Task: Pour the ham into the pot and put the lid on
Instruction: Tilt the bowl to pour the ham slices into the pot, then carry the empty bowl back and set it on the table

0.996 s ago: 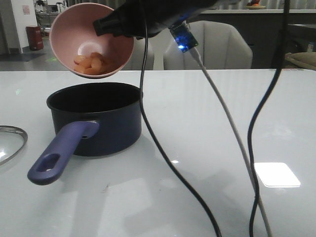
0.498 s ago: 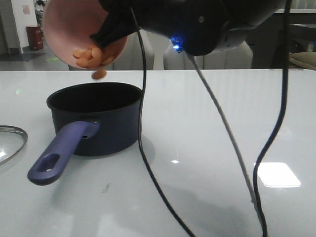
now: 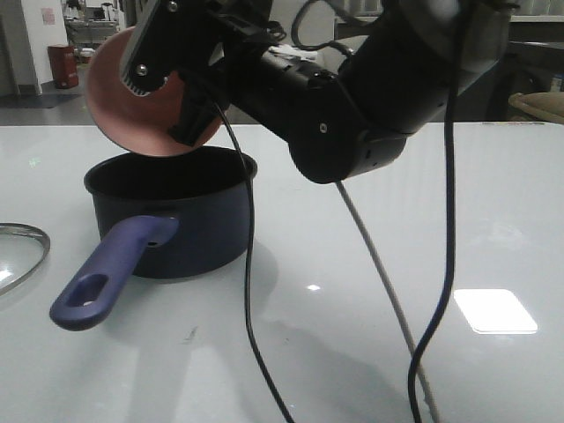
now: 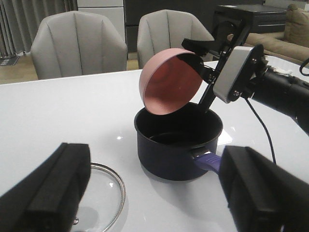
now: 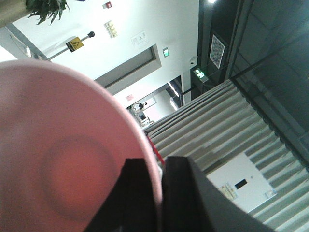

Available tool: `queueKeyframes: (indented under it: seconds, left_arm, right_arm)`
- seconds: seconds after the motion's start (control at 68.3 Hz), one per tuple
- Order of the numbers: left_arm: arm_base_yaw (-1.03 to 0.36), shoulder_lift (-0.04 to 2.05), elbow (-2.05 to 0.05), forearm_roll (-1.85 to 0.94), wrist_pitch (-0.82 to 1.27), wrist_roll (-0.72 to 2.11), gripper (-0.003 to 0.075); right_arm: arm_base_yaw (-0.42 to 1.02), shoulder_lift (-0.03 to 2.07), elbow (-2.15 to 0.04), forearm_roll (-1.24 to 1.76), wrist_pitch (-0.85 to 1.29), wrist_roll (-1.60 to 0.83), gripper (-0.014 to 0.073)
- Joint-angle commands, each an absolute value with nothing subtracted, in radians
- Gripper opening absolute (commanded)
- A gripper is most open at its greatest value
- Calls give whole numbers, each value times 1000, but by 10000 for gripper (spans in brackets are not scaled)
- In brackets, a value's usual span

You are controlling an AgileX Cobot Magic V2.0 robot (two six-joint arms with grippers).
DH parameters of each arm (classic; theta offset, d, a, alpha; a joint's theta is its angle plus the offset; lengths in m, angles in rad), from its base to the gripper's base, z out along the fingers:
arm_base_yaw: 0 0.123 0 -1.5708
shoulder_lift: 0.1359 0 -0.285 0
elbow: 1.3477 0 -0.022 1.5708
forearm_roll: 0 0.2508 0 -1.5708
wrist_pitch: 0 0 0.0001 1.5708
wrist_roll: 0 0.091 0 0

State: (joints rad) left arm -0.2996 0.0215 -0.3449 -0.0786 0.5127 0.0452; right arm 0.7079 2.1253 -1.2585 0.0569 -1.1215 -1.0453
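We've tipped the pink bowl [image 3: 145, 92] right over above the pot [image 3: 172, 211] since a second ago; the ham is gone, presumably inside. Right tool [image 5: 157, 193] clamps its rim, left tool [image 4: 154, 193] gapes; lid [image 4: 104, 193] waits on the table [image 3: 370, 220].

A showroom-like indoor hall or lab: a glossy white desk [image 3: 370, 220] faces padded grey chairs [image 4: 79, 43], with a sofa [image 4: 289, 29] to one side, grey curtains [image 4: 29, 19] and a red bin [image 3: 63, 67] in the corridor beyond.
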Motion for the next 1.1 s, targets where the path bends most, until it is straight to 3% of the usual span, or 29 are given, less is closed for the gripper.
queueKeyframes:
  seconds: [0.0,0.278,0.63,1.084]
  left_arm:
    - [-307,33,-373,-84,433,43,572]
    - [-307,33,-373,-84,433,43,572]
    - [-307,33,-373,-84,433,43,572]
    - [-307,33,-373,-84,433,43,572]
  right_arm:
    - [706,2061,-1284,119,-1282,-939,133]
    - [706,1981,-1284,281,-1151,-716,133]
    - [680,1787,-1285,490,-534,-675,133]
    - [430,1569,-1285,532,220,-694,134]
